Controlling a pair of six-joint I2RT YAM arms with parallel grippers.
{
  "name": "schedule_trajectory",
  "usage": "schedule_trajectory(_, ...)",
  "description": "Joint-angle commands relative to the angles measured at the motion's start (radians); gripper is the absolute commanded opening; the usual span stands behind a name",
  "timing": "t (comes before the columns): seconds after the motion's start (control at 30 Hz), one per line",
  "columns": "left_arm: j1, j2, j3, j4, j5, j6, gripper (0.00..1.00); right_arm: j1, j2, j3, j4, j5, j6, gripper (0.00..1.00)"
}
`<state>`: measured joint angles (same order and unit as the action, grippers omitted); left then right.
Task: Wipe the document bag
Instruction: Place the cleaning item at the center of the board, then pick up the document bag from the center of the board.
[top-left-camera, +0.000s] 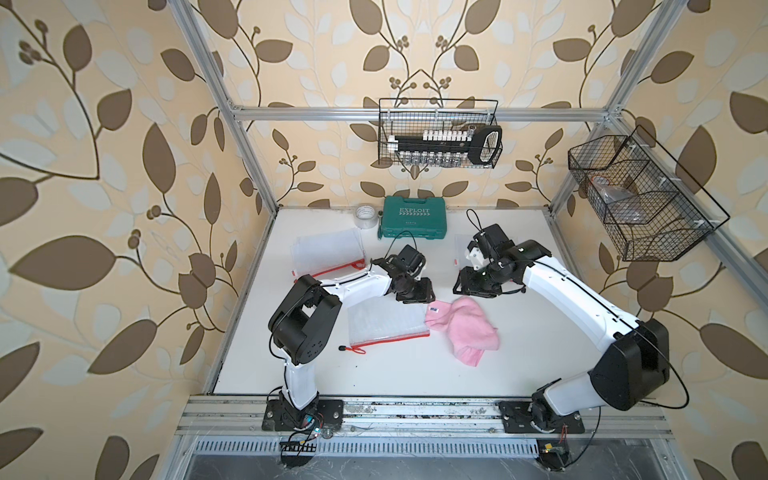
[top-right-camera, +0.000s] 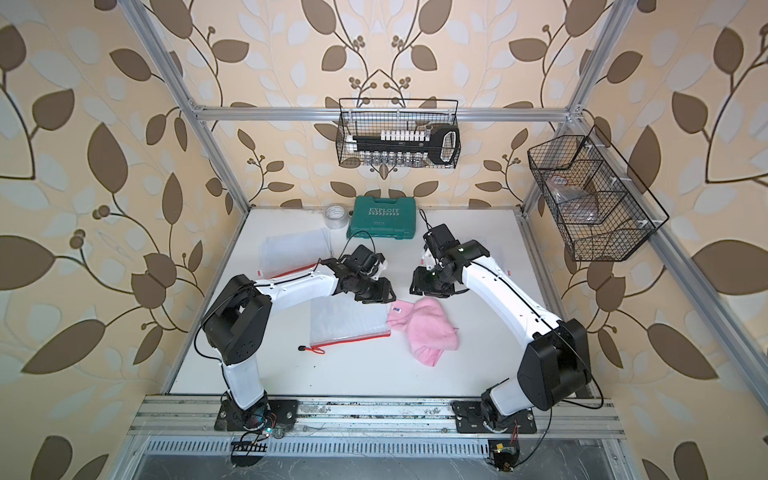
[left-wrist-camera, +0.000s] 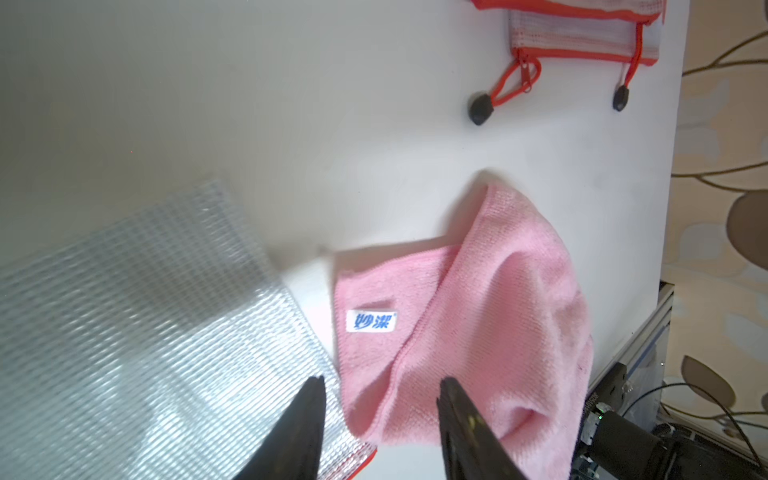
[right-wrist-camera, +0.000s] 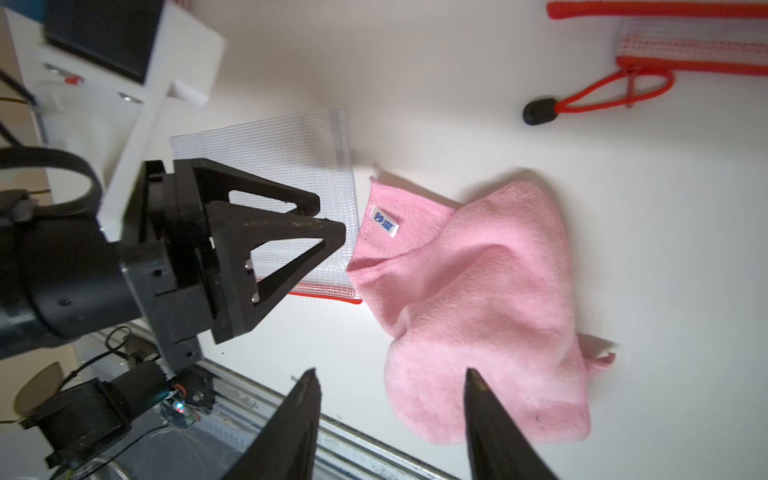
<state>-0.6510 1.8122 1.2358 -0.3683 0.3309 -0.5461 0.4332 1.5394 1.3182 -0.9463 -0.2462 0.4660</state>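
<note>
**Document bag waits flat; nobody holds the cloth yet**

The white table (top-left-camera: 519, 365) holds it all. The document bag (top-left-camera: 386, 322), see-through mesh with a red zip edge, lies flat in the middle of the table, on the left arm's side. More mesh bags (top-left-camera: 328, 249) lie farther back and are not part of this step.

The pink cloth (top-left-camera: 465, 328) sits in a soft, crumpled heap just beside the bag. The cloth corner with the white label (left-wrist-camera: 371, 321) comes right up to the bag's edge. I cannot tell if it touches.

The left gripper (left-wrist-camera: 380, 382) hangs over the spot where bag and cloth meet. Its jaws are partly apart with nothing between them. The right gripper (right-wrist-camera: 390, 374) hangs over the far side of the cloth. Its jaws are partly apart too, and they are empty.

The bag's small black zip pull (top-left-camera: 342, 347) lies on the table by the zip end.

I think this is the pick-up-the-cloth step. No wiping can happen yet. Next, one gripper needs to go down onto a thick fold of cloth and pinch it. The other gripper could then press on the bag, because a light, slippery bag may slide when rubbed.
</note>
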Motion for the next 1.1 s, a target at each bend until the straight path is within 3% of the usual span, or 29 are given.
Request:
schedule_trajectory(0.0,0.073,-0.105,-0.079,-0.062,-0.071,-0.061,0.46,0.046,0.116,0.056,0.101,-0.082,-0.020,0.38)
schedule_trajectory(0.2,0.120,-0.141,-0.182,-0.170,-0.129,-0.056,0.43,0.076,0.376,0.197,0.172,-0.183,-0.042,0.45)
schedule_trajectory(0.4,0.126,-0.115,-0.282,-0.114,-0.147,-0.101,0.43,0.079,0.549,0.267,0.201,-0.214,-0.056,0.51)
schedule_trajectory(0.63,0.126,-0.070,-0.300,-0.137,-0.222,-0.130,0.43,0.079,0.625,0.252,0.185,-0.160,-0.075,0.55)
schedule_trajectory(0.83,0.138,-0.056,-0.319,-0.142,-0.234,-0.128,0.42,0.120,0.719,0.241,0.165,-0.289,-0.102,0.59)
schedule_trajectory(1.07,0.141,-0.042,-0.331,-0.124,-0.221,-0.135,0.42,0.118,0.676,0.186,0.273,-0.450,-0.082,0.58)
